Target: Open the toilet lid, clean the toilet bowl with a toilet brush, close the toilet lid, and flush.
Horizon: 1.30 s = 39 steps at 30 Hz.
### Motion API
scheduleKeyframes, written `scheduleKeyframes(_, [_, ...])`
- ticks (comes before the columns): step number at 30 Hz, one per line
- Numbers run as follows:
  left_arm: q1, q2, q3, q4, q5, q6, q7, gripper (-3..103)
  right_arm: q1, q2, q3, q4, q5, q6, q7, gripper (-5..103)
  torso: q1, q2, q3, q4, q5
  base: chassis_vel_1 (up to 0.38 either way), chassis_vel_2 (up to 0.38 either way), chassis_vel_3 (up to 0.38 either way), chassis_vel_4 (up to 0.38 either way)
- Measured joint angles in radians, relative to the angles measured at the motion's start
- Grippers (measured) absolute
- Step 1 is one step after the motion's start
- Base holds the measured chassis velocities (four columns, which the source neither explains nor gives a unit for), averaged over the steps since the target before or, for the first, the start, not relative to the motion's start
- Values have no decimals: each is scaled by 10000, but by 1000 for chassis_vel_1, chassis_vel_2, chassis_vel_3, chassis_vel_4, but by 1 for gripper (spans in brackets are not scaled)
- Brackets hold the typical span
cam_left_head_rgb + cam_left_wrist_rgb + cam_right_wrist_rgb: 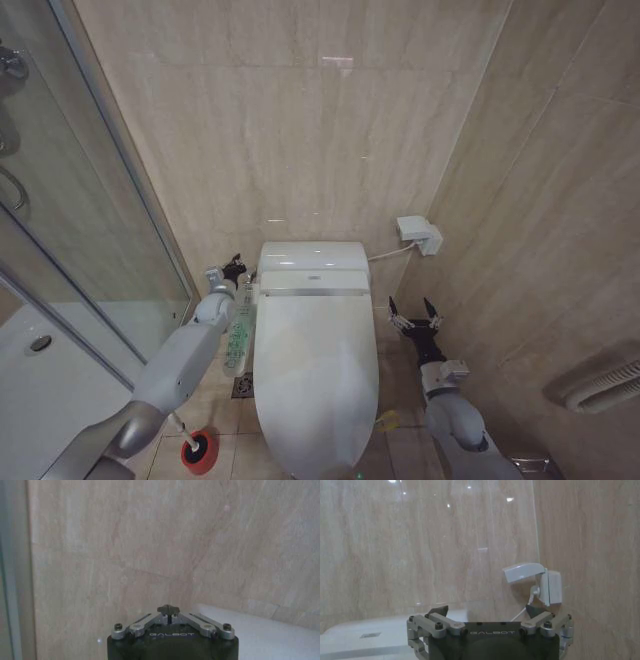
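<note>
Toilet lid (318, 375): I see it down flat over the bowl, lower centre of the head view; its glossy white face fills most of the toilet's top.
Toilet bowl (262, 425): covered, with just its white side showing under the lid's edge; the seat unit (313, 268) sits across its rear against the wall.
Toilet brush (184, 432): standing in its red holder (199, 452) on the floor, bottom left of the head view, left of the bowl and just beside my left arm.
Left gripper (236, 266): up at the left rear corner of the seat unit, near the button panel (238, 338); in the left wrist view the fingertips meet, clenched on nothing.
Right gripper (415, 313): hanging right of the toilet, centre right of the head view, fingers spread wide and empty; the wall socket (420, 235) is beyond it.
Lid handling: I judge it light, stiff plastic on a rear hinge, and slick, so pads may slide on the flat face. I would hook under the front or side rim.
Brush handling: thin, light handle, likely easy to tip in its holder; I would pinch it high on the stem.
</note>
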<state>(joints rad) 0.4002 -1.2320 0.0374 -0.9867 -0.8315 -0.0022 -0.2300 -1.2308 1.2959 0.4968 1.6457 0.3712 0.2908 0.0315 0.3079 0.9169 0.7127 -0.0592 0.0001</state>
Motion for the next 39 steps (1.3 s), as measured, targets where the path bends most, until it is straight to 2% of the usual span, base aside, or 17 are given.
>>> scheduleKeyframes(4, [-267, -130, 144, 451, 31, 152, 152, 0, 0, 0, 0, 0, 0, 0, 0, 100, 0, 0, 0, 0, 0, 0, 0, 0, 0])
scheduleKeyframes(12, [-1009, -395, 524, 1388, -45, 290, 869, 0, 0, 0, 0, 0, 0, 0, 0, 100, 1, 0, 0, 0, 0, 0, 0, 0, 0])
scheduleKeyframes(24, [-926, -651, 418, 1887, -364, 572, 710, 0, 0, 0, 0, 0, 0, 0, 0, 100, 0, 0, 0, 1, -1, 0, 0, 0, 0])
scheduleKeyframes(32, [-1069, -665, 344, 2141, -678, 1052, 630, 0, 0, 0, 0, 0, 0, 0, 0, 100, 0, 0, -1, 0, -1, 0, 0, 0, 0])
scheduleKeyframes(39, [-1214, -709, 261, 2425, -903, 1280, 1082, 0, 0, 0, 0, 0, 0, 0, 0, 100, 0, 0, -1, 0, -1, 0, 0, 0, 0])
